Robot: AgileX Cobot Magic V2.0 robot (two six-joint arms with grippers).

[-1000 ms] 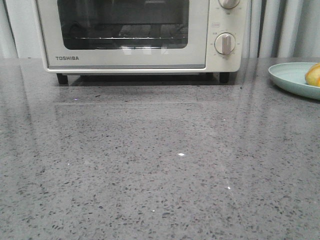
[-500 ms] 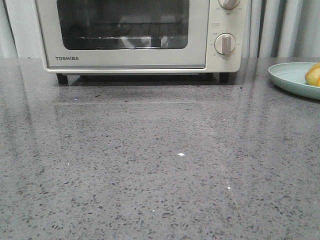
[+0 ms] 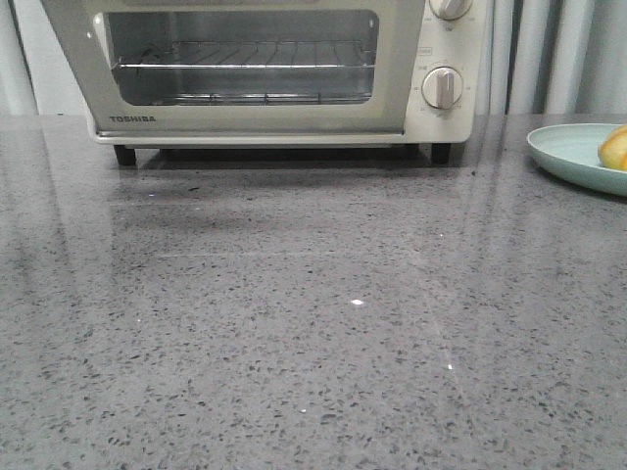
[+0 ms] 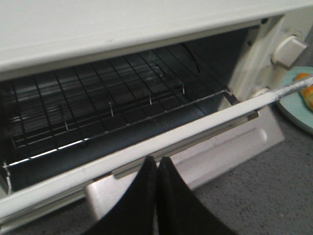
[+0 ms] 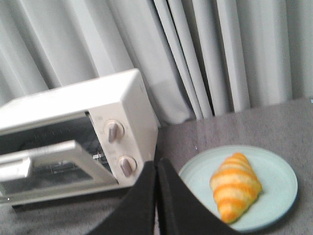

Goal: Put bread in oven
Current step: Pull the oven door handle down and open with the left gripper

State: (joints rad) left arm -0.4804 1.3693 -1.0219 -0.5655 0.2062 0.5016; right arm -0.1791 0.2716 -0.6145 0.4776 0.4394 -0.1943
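The cream-white oven (image 3: 446,39) stands at the back of the table, its glass door (image 3: 245,59) tilted partly open. In the left wrist view the door (image 4: 220,147) hangs forward and the wire rack (image 4: 112,103) lies bare inside. My left gripper (image 4: 156,159) is shut, its tips against the door's handle just under its top edge. The bread (image 5: 235,186), a golden-orange croissant roll, lies on a pale green plate (image 5: 279,171) right of the oven (image 5: 132,107). My right gripper (image 5: 156,162) is shut and empty, above the table between oven and plate. Neither gripper shows in the front view.
The plate (image 3: 568,147) with the bread (image 3: 614,147) sits at the front view's right edge. Grey speckled countertop (image 3: 313,323) stretches in front of the oven. Pale curtains (image 5: 205,54) hang behind. Two round knobs (image 3: 443,86) are on the oven's right side.
The oven door has swung from closed to partly open, tilting forward at the top. The wire rack now shows through the gap.
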